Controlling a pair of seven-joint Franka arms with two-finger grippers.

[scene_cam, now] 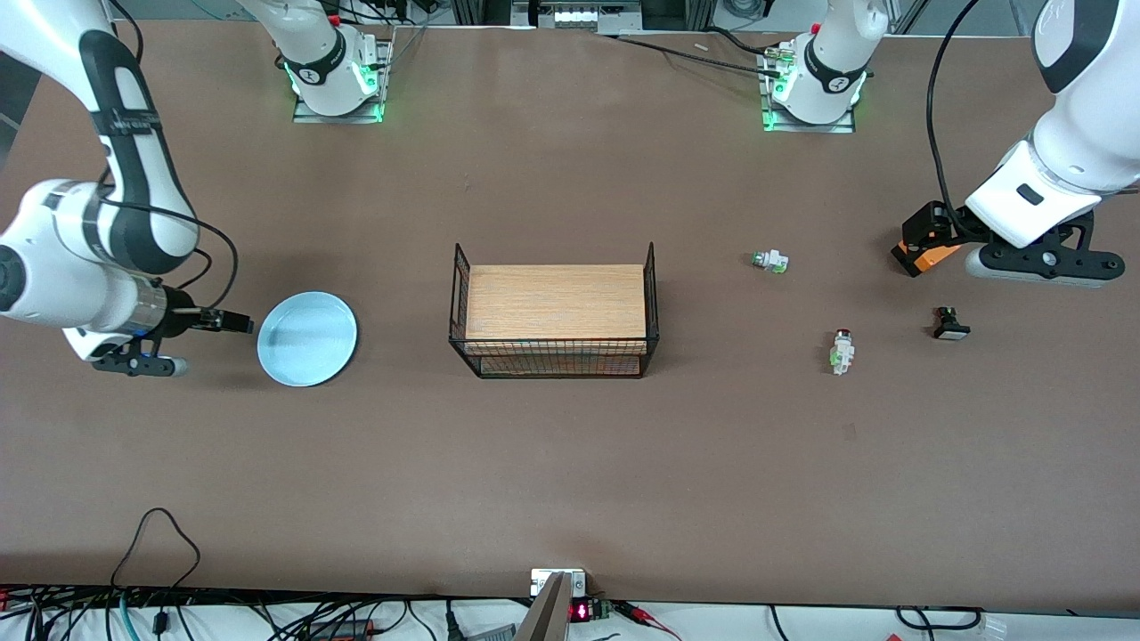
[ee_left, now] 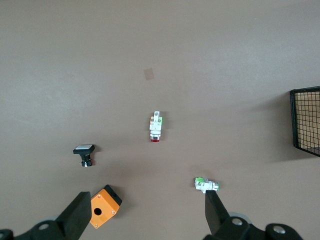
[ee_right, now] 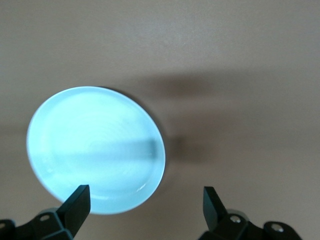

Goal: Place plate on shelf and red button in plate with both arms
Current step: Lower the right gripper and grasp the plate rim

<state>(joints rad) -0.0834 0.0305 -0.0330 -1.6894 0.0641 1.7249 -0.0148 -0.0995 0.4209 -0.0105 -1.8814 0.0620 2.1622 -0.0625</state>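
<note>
The pale blue plate lies flat on the table toward the right arm's end, and fills much of the right wrist view. My right gripper is open and empty at the plate's rim. The red button lies on its side toward the left arm's end, also in the left wrist view. My left gripper is open and empty, over an orange box, apart from the red button.
A black wire rack with a wooden board stands mid-table. The orange box has a round hole. A white switch with a silvery-green cap and a black switch lie near the red button.
</note>
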